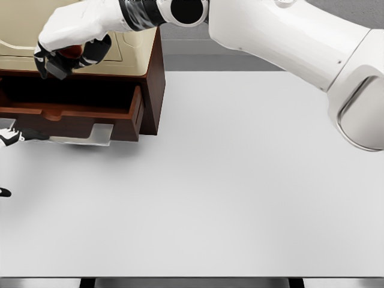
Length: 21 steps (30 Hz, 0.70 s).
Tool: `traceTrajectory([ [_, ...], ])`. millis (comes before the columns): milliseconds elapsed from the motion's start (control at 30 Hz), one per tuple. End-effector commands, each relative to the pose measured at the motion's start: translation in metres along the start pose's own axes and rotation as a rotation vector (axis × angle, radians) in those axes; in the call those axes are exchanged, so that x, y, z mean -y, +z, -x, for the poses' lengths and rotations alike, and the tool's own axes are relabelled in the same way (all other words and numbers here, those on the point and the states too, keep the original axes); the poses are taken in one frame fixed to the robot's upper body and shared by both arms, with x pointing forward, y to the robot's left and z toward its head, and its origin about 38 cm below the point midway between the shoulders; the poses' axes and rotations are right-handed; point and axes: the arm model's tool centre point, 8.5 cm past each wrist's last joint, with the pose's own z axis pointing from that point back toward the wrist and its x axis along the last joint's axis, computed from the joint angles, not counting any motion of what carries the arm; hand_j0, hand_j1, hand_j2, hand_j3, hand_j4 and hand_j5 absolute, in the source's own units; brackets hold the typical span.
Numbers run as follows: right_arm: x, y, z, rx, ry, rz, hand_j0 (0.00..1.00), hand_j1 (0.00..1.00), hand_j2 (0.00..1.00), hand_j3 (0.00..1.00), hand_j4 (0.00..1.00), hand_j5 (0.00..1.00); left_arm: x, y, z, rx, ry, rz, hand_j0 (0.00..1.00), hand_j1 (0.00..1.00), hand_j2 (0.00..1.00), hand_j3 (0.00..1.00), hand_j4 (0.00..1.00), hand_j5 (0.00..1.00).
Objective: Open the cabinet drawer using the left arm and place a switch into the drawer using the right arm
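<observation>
Above the open drawer, the right robot hand gripped the switch; lowering it well inside before letting go seemed wisest. Left robot hand: grip unclear.

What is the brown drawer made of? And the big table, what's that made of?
The drawer looks like dark reddish-brown wood with a smooth, slightly glossy finish, though no grain shows, so it could be painted board. Its handle looks like pale brushed metal. The table is plain, matte, light grey, perhaps laminate or plastic.
</observation>
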Motion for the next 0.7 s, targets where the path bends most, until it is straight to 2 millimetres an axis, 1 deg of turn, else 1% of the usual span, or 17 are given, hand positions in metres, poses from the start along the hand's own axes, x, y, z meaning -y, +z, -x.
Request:
traceTrajectory([
  [0,0.000,0.000,0.000,-0.001,-0.009,-0.005,0.85,0.85,0.85,0.85,0.85,0.85,0.000,0.001,0.001,-0.005,0.002,-0.002,1.00,1.00,1.00,1.00,1.00,1.00],
  [167,-0.001,-0.001,-0.001,0.003,-0.007,-0.008,0.92,0.92,0.92,0.92,0.92,0.92,0.000,0.001,0.001,-0.005,0.002,-0.002,1.00,1.00,1.00,1.00,1.00,1.00],
  [233,-0.001,-0.002,-0.003,0.008,-0.005,-0.008,0.93,0.93,0.93,0.93,0.93,0.93,0.000,0.001,0.001,-0.005,0.002,-0.002,1.00,1.00,1.00,1.00,1.00,1.00],
  [267,-0.001,-0.003,-0.005,0.014,-0.004,-0.009,0.95,0.95,0.95,0.95,0.95,0.95,0.001,0.001,0.002,-0.006,0.005,0.000,1.00,1.00,1.00,1.00,1.00,1.00],
  [467,-0.003,-0.005,-0.008,0.027,-0.005,-0.011,0.96,0.96,0.96,0.96,0.96,0.96,0.003,0.000,0.002,-0.006,0.007,0.003,1.00,1.00,1.00,1.00,1.00,1.00],
  [500,-0.003,-0.007,-0.011,0.038,-0.001,-0.015,0.96,0.96,0.96,0.96,0.96,0.96,0.003,0.000,0.002,-0.006,0.007,0.003,1.00,1.00,1.00,1.00,1.00,1.00],
  [533,-0.002,-0.015,-0.029,0.093,0.017,-0.025,0.95,0.95,0.95,0.95,0.95,0.95,0.002,0.000,0.002,-0.005,0.005,0.001,1.00,1.00,1.00,1.00,1.00,1.00],
  [567,-0.008,0.013,-0.026,0.092,0.023,-0.029,0.96,0.96,0.96,0.96,0.96,0.96,0.001,0.000,0.001,-0.003,0.005,-0.002,1.00,1.00,1.00,1.00,1.00,1.00],
  [600,-0.014,0.060,-0.020,0.066,0.031,-0.029,0.96,0.96,0.96,0.96,0.96,0.96,-0.001,-0.001,0.001,-0.001,0.001,-0.008,1.00,1.00,1.00,1.00,1.00,1.00],
  [633,-0.025,0.117,-0.014,0.014,0.027,-0.021,0.96,0.96,0.96,0.96,0.96,0.96,-0.001,-0.002,0.000,0.004,0.000,-0.010,1.00,1.00,1.00,1.00,1.00,1.00],
  [667,-0.034,0.152,-0.026,0.011,0.030,-0.017,0.99,0.99,0.99,0.99,0.99,0.99,-0.004,-0.002,0.000,0.007,-0.004,-0.017,1.00,1.00,1.00,1.00,1.00,1.00],
])
